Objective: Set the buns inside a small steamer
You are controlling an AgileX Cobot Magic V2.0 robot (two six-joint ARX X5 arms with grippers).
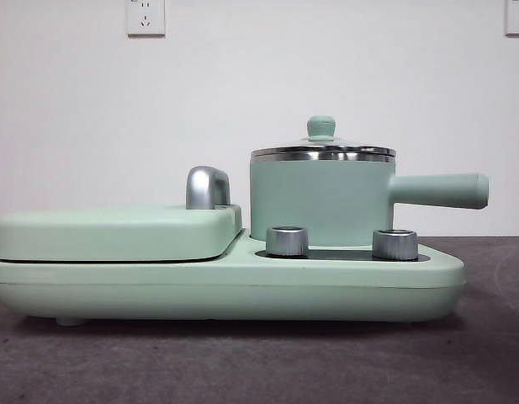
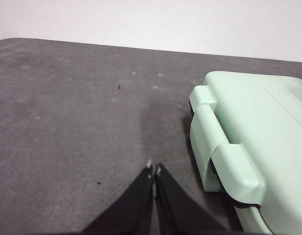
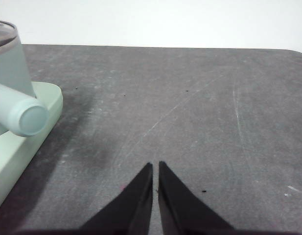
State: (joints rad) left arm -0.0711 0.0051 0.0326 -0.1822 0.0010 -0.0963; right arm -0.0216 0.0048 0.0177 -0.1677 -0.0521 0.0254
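The small steamer (image 1: 322,198), a mint-green round pot with a chrome rim, stands on the right side of a mint-green cooker base (image 1: 225,286), its green-knobbed lid (image 1: 321,128) on. Its straight handle (image 1: 440,190) points right and also shows in the right wrist view (image 3: 23,115). The buns are out of view. My left gripper (image 2: 154,170) is shut and empty above the grey mat beside the griddle's closed lid (image 2: 258,132). My right gripper (image 3: 155,165) is shut and empty above the mat beside the steamer's handle. Neither arm shows in the front view.
The flat mint-green griddle (image 1: 116,231) with its chrome handle (image 1: 207,187) lies closed on the base's left half. Two chrome knobs (image 1: 287,241) stand in front of the steamer. Grey mat (image 3: 190,98) spreads around the cooker; a white wall with sockets (image 1: 145,15) is behind.
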